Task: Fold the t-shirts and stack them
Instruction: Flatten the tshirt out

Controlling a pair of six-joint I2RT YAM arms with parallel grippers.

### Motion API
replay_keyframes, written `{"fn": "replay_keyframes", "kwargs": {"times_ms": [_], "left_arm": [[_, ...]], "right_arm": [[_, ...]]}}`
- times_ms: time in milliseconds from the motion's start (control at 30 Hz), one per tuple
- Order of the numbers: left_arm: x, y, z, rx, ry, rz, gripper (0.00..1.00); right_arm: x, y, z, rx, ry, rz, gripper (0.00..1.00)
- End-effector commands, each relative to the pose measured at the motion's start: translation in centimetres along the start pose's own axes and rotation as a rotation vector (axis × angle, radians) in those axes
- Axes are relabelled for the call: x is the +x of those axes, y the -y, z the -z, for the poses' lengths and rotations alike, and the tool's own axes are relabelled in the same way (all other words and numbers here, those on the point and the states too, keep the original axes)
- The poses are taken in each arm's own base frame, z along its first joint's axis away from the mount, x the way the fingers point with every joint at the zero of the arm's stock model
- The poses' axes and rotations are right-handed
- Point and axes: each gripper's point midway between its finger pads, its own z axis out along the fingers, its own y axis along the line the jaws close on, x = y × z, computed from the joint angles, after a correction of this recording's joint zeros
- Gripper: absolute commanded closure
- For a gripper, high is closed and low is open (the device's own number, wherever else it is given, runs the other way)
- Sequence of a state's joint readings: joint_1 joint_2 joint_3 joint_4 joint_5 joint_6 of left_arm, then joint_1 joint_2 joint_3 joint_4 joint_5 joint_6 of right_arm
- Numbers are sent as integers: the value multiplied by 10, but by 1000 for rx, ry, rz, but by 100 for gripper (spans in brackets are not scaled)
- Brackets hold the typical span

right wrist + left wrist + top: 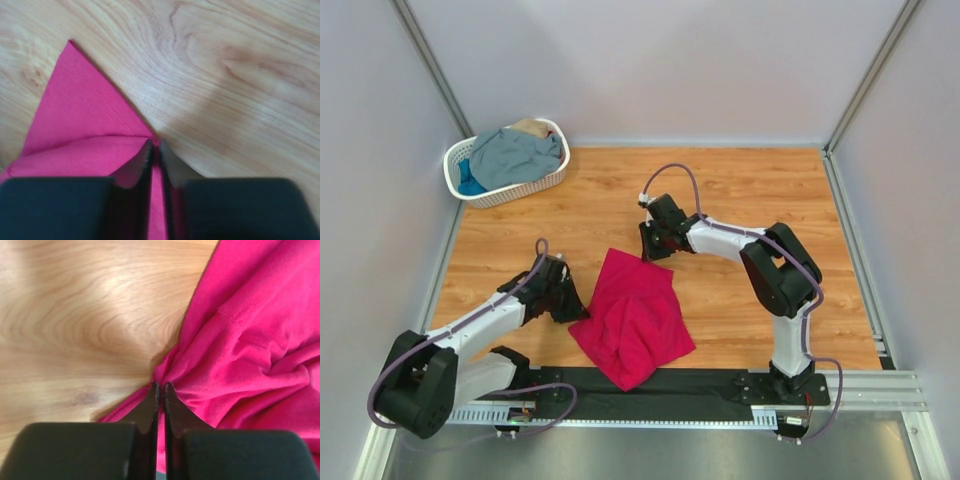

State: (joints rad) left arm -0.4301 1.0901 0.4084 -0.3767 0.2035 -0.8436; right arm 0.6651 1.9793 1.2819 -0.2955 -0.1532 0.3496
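The crimson-pink t-shirt [633,318] lies rumpled on the wooden table between my arms. My left gripper [572,306] is shut on its left edge; in the left wrist view [160,386] the jaws pinch bunched pink cloth [240,355]. My right gripper [653,250] is shut on the shirt's far right edge; in the right wrist view [155,145] pink cloth [80,125] runs between the closed jaws. A grey-blue t-shirt [513,155], a bright blue one [470,180] and a tan one [530,127] lie heaped in the basket.
The white lattice basket [510,190] stands at the far left corner of the table. Grey walls enclose the table on three sides. A black and metal rail [660,395] carrying the arm bases runs along the near edge.
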Motion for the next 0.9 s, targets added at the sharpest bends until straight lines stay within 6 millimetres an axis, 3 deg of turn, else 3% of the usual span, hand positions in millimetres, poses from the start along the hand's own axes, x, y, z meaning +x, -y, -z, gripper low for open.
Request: {"fn": "replay_keyframes", "kwargs": {"times_ms": [0,67,133,200,233,267,300,367,467,500,600,733,867], "left_arm": [[-14,22,1,79,31,-26,100],[-22,30,5,94,52,-35,100],[-42,41,16,77,105,-71,100],[-68,59,39,52,163,-111,100],[-82,60,48,13,209,-143,100],[-98,75,68,13,248,-163,100],[-109,76,77,-12,290,-172,100],[-126,85,103,-38,351,-200,100],[-140,80,127,-94,441,-210,100],[-142,79,135,-94,468,-213,100],[-136,78,135,-78,465,-212,100],[-122,87,120,25,417,-240,100],[-94,107,107,195,307,-293,100]], "right_arm": [[-13,7,0,46,39,8,95],[-20,11,12,85,47,15,100],[-35,31,31,220,97,27,100],[-71,46,72,364,207,26,100],[-71,55,90,427,200,23,100],[-87,55,119,459,260,15,100],[-99,61,143,524,308,17,100],[-106,67,191,603,371,14,100],[-97,76,225,665,399,8,100],[-97,76,247,672,447,-5,100],[-82,80,268,677,489,-27,100],[-56,81,265,626,467,-61,100],[-32,88,258,629,426,-83,100]]}}
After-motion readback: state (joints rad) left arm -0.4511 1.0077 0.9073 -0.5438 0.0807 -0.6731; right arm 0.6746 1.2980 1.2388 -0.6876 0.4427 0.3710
